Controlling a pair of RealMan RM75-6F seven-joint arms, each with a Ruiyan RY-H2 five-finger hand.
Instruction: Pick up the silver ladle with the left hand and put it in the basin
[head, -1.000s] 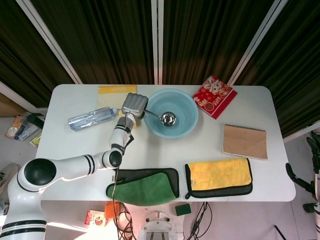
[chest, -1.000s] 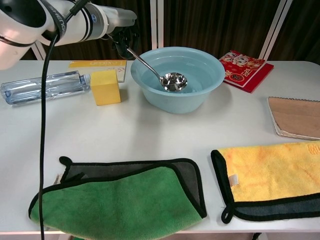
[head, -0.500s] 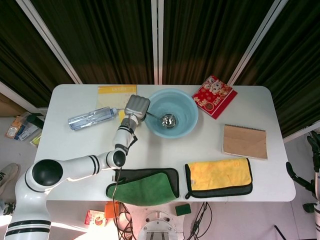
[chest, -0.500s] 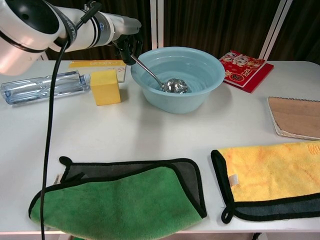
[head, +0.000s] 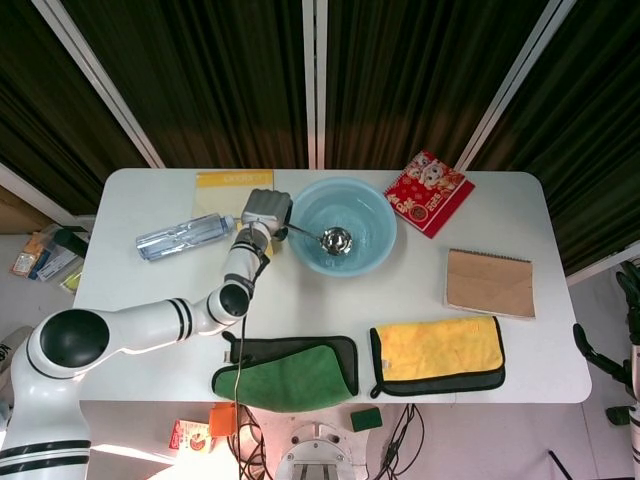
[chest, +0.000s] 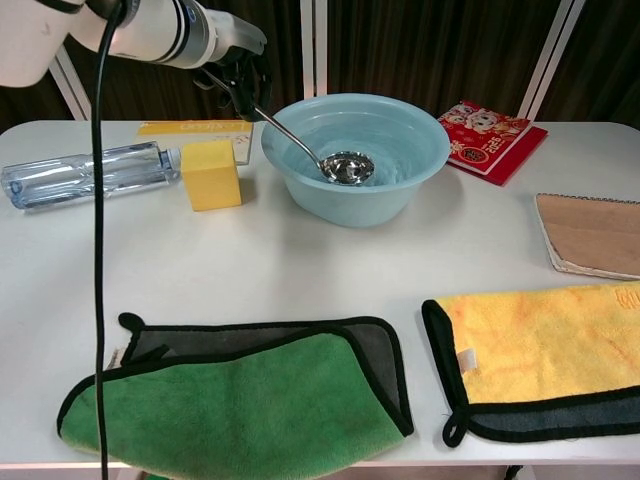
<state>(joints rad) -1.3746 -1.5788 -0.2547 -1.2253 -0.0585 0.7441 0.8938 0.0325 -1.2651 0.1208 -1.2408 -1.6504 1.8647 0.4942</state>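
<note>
1. Silver ladle (chest: 343, 166): bowl inside the basin (chest: 400, 125), handle slanting over the left rim.
2. Left hand (chest: 238, 80): fingers closed on the handle's end.
3. Yellow block (chest: 211, 174), bottle (chest: 80, 172): on the desk (chest: 300, 270), left of the basin.

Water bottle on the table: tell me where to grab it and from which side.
Grip the water bottle around its mid-body, coming from above. It lies on its side, cap toward the yellow block, so its round body gives fingers opposing sides; the front looks free.
</note>
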